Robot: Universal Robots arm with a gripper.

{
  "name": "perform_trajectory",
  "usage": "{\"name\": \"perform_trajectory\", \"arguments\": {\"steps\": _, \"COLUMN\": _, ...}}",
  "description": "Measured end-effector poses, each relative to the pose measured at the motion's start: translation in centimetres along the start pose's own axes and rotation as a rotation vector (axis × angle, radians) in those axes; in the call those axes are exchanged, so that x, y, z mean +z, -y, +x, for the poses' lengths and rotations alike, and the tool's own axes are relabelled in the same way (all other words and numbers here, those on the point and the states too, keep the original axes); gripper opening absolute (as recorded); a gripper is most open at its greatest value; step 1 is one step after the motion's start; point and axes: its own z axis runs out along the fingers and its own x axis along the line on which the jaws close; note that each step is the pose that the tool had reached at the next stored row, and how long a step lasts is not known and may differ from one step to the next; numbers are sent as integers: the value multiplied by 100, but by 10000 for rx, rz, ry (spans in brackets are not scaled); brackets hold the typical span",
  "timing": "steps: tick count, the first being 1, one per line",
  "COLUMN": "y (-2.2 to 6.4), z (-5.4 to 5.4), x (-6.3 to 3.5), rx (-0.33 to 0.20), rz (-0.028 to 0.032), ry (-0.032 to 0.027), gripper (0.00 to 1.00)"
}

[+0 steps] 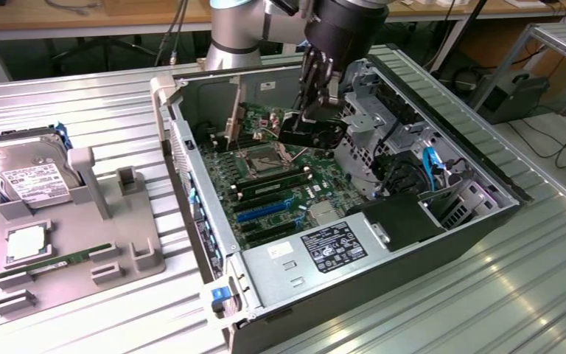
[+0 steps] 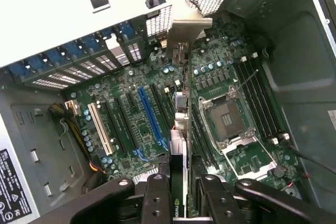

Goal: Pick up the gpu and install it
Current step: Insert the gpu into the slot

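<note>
The gpu [image 2: 178, 129] hangs edge-on inside the open computer case [image 1: 200, 214], a thin black-and-green card with its silver bracket [image 2: 185, 38] toward the rear slot openings. My gripper [image 2: 179, 184] is shut on the card's near end, one black finger [image 2: 157, 195] on each side. In the exterior view the gripper [image 1: 311, 133] is about level with the case's open top, over the motherboard [image 1: 303, 184], and the gpu [image 1: 261, 118] reaches from it to the bracket [image 1: 232, 114] at the back wall. The card stands over the slots between the blue slot [image 2: 149, 116] and the CPU socket [image 2: 228, 119]; I cannot tell whether it touches a slot.
A grey holder [image 1: 116, 236] on the exterior view's left carries a silver hard drive [image 1: 27, 177], a CPU [image 1: 27, 243] and a green memory stick [image 1: 62, 262]. Inside the case, the drive cage [image 1: 382, 125] and power supply [image 1: 332, 247] flank the motherboard.
</note>
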Motion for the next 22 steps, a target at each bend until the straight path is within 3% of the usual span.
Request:
{"name": "perform_trajectory", "arguments": {"steps": 14, "y": 5, "z": 2, "x": 49, "rx": -2788, "rz": -8, "ry": -251, "gripper": 26}}
{"name": "perform_trajectory", "arguments": {"steps": 16, "y": 13, "z": 22, "x": 56, "rx": -2988, "rz": 36, "ry": -262, "gripper": 26}}
{"name": "perform_trajectory", "arguments": {"steps": 22, "y": -11, "z": 184, "x": 86, "rx": -3020, "rz": 349, "ry": -194, "gripper": 26}}
